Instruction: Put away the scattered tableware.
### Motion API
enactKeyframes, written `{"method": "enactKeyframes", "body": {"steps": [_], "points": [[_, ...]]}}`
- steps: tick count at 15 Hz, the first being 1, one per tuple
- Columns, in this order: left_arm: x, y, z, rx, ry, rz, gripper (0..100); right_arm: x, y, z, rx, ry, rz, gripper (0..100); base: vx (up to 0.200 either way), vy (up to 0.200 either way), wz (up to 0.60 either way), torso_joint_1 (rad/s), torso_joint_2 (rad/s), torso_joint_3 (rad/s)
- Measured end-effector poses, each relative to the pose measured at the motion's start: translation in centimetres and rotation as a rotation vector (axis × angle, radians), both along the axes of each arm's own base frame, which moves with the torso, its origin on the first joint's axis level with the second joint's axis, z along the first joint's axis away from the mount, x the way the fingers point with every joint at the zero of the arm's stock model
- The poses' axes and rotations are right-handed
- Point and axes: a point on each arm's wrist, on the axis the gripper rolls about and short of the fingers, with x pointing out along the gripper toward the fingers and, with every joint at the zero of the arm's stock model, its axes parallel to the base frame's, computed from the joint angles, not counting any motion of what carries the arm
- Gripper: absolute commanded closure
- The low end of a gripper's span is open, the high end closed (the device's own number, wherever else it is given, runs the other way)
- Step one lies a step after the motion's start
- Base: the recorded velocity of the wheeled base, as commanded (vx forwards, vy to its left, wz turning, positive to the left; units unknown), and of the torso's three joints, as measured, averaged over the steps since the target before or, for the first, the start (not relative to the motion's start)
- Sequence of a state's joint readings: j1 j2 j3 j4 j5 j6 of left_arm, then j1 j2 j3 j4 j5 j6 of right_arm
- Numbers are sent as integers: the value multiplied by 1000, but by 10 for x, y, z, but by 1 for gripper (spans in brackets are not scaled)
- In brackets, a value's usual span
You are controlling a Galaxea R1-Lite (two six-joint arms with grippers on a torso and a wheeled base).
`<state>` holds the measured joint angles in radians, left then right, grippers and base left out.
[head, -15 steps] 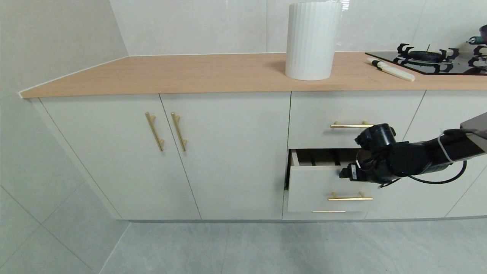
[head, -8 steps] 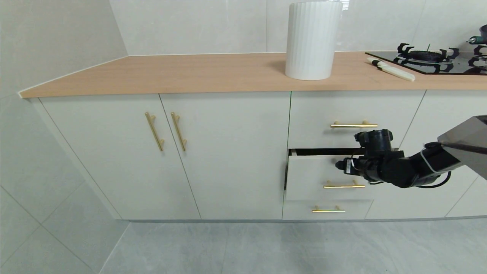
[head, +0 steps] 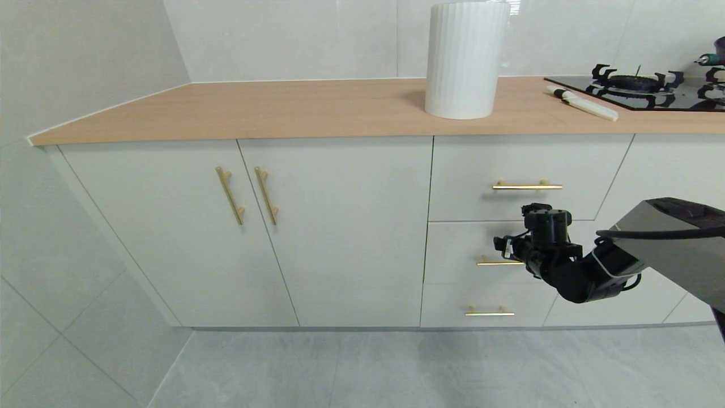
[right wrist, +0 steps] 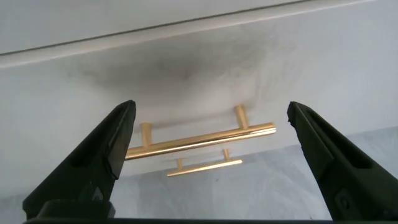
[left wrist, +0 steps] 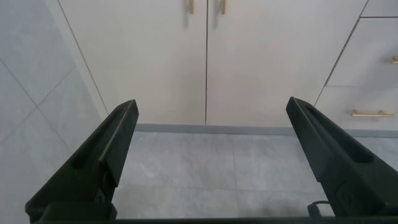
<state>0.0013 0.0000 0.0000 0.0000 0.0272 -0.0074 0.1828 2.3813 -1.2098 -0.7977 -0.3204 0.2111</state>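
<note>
With the white middle drawer (head: 456, 249) apparently shut flush and its slim gold bar handle (right wrist: 199, 142) just ahead of the right gripper (right wrist: 208, 112)'s wide, empty jaws, a cream knife-like utensil (head: 582, 103) lies on the wooden counter (head: 283, 107) well above them, seemingly left to stow.

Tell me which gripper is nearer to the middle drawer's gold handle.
Right. The right gripper is open just in front of the middle drawer handle. The left gripper hangs above the floor before the double cabinet doors, well away from it.
</note>
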Motion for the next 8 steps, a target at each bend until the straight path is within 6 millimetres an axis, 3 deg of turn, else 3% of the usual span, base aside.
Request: {"method": "enactKeyframes", "body": {"steps": [8], "points": [[0,0,0,0,0,0,0,7,0,2,29,-55,-38,0,0,0,0,0,0,0]]}}
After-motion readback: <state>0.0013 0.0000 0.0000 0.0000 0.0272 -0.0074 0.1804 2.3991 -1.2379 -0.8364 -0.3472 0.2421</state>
